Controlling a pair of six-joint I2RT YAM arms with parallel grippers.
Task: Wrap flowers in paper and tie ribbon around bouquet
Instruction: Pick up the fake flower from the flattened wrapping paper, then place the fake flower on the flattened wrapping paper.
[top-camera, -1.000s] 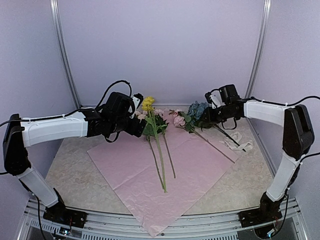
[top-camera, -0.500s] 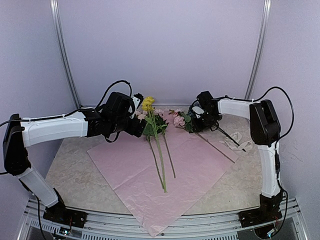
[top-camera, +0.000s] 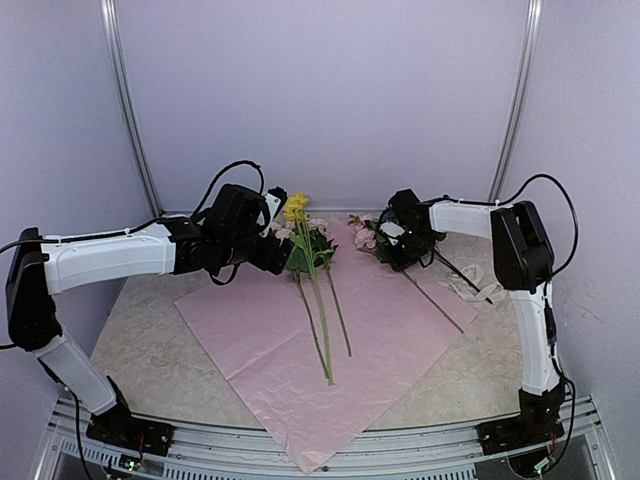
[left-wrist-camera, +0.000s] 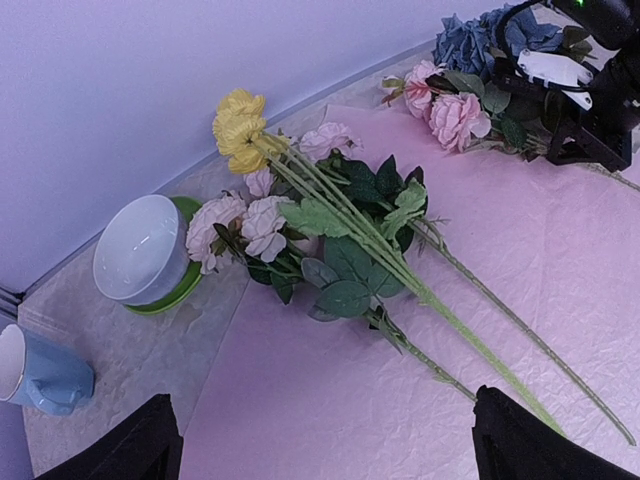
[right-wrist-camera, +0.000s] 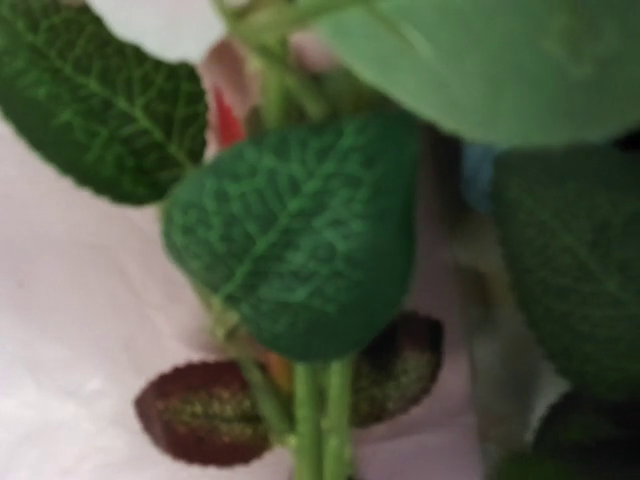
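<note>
Right fingers (top-camera: 397, 245), among flowers (left-wrist-camera: 455, 115) upper right: closure indiscernible; should clamp stems (right-wrist-camera: 320, 420), not leaves (right-wrist-camera: 290, 230). Left fingers (left-wrist-camera: 135, 450): spread wide, empty.

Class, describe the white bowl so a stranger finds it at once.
Find the large lilac-pink crinkly paper sheet, then the flowers lying on it. Just beyond the pink heads, off the paper, is the glossy white bowl: the only dish on a green saucer, unlike the pale blue mug nearby.
</note>
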